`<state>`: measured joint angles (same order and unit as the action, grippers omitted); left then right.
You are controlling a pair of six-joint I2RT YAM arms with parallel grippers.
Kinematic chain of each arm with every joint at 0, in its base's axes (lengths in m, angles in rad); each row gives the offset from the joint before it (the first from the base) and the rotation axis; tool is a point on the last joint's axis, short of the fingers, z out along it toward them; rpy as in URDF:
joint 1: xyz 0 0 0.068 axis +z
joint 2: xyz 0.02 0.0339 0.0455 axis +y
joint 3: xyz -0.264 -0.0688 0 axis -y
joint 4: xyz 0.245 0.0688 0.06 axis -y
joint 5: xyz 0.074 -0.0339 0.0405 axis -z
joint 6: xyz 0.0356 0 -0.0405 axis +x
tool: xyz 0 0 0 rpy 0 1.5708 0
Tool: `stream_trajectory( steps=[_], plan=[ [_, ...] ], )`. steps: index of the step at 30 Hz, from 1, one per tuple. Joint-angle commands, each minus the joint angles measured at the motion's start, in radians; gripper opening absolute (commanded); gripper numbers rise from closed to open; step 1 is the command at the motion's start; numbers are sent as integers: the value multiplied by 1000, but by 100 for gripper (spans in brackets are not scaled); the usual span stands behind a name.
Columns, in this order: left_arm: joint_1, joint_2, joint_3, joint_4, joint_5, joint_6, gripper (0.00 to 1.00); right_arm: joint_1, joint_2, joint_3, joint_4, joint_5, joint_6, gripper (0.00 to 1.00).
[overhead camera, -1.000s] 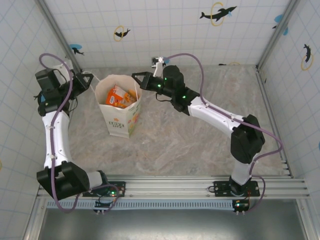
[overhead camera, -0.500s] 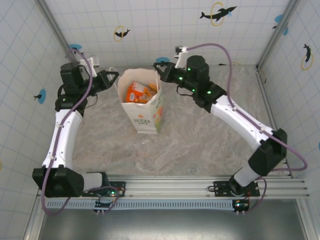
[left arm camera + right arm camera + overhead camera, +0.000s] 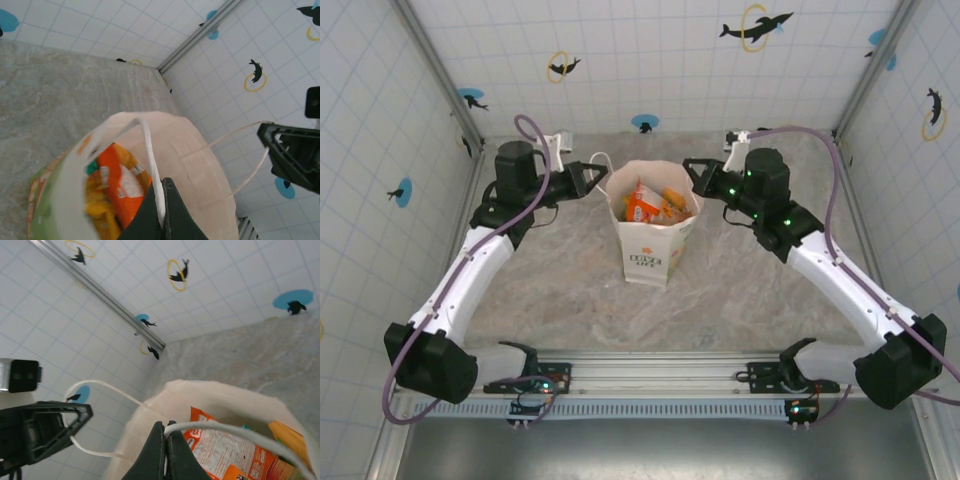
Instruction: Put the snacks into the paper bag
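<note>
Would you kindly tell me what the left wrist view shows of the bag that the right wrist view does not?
Left wrist view: the left tool shut on one string handle, the green print on the paper bag's outside, and the right tool facing it. Right wrist view: the right tool shut on the other handle, the white label panel of an orange packet, and the left tool facing it. Shared: the open bag with orange snacks inside, and the marbled table.
</note>
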<state>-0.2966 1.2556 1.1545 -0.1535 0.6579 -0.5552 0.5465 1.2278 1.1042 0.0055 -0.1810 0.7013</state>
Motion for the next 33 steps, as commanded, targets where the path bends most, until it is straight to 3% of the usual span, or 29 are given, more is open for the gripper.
stream_trajectory(
  steps=[1,5,12,14,19,20,21,22,28,33],
  plan=[
    [-4,4,4,71,-16,-17,23,-17,-30,-21,62,-12,7,15],
    [-4,-8,56,10,-72,37,44,-22,-44,24,-7,-1,-32,41],
    [-1,-94,110,-142,-290,124,67,-74,-186,-28,-138,54,-87,52],
    [-1,-152,83,-156,-390,141,69,-91,-231,-56,-176,69,-111,54],
    [1,-315,-17,-180,-686,174,84,-141,-343,-153,-302,160,-208,69],
    [2,-343,-49,-177,-756,182,89,-152,-359,-180,-317,187,-236,73],
    [4,-363,-80,-168,-805,190,92,-161,-366,-203,-325,207,-257,95],
    [8,-384,-121,-155,-866,194,95,-176,-374,-238,-332,229,-277,98],
    [45,-484,-500,147,-1109,314,98,-282,-410,-524,-147,215,-336,98],
    [91,-492,-881,563,-1137,400,98,-365,-441,-793,167,255,-390,98]
  ],
)
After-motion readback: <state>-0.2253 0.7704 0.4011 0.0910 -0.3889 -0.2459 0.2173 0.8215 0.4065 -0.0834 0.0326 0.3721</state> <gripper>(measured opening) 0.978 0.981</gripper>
